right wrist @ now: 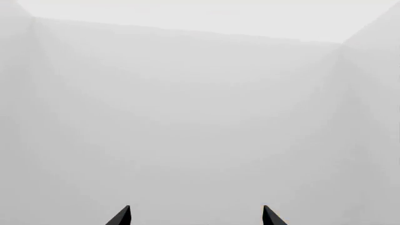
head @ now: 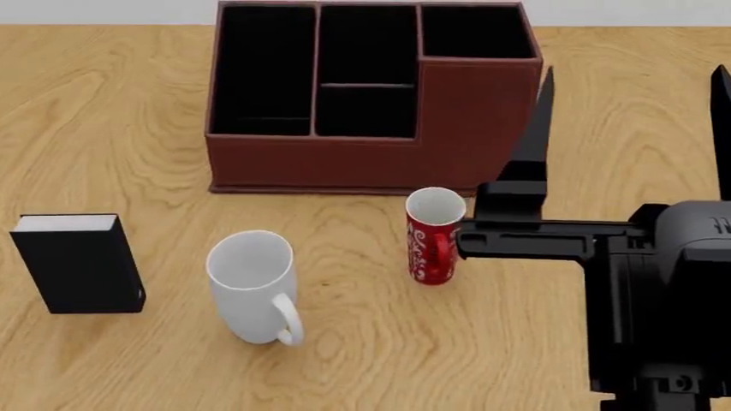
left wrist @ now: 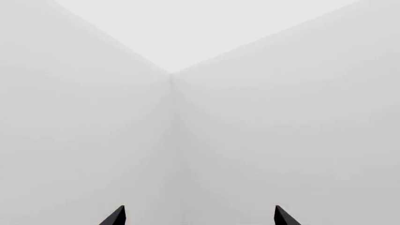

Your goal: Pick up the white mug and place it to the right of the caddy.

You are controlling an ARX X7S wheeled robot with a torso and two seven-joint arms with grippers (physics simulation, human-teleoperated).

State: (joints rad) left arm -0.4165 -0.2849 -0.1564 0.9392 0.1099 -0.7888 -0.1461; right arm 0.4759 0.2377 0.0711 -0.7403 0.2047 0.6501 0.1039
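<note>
The white mug [head: 252,278] stands upright on the wooden table, in front of the caddy and to its left side, handle turned toward me. The reddish-brown caddy [head: 342,158] sits at the back centre with black-lined compartments. My right gripper [head: 634,94] hovers to the right of the caddy, open and empty, well right of the white mug. The right wrist view shows its fingertips [right wrist: 195,214] spread against a plain white wall. My left gripper [left wrist: 198,214] is open too, facing a white wall corner; it is outside the head view.
A slim red mug [head: 433,240] with white lettering stands just left of my right arm's black body [head: 639,282]. A small black book [head: 78,264] stands at the left. Bare wooden table [head: 115,128] shows left of the caddy.
</note>
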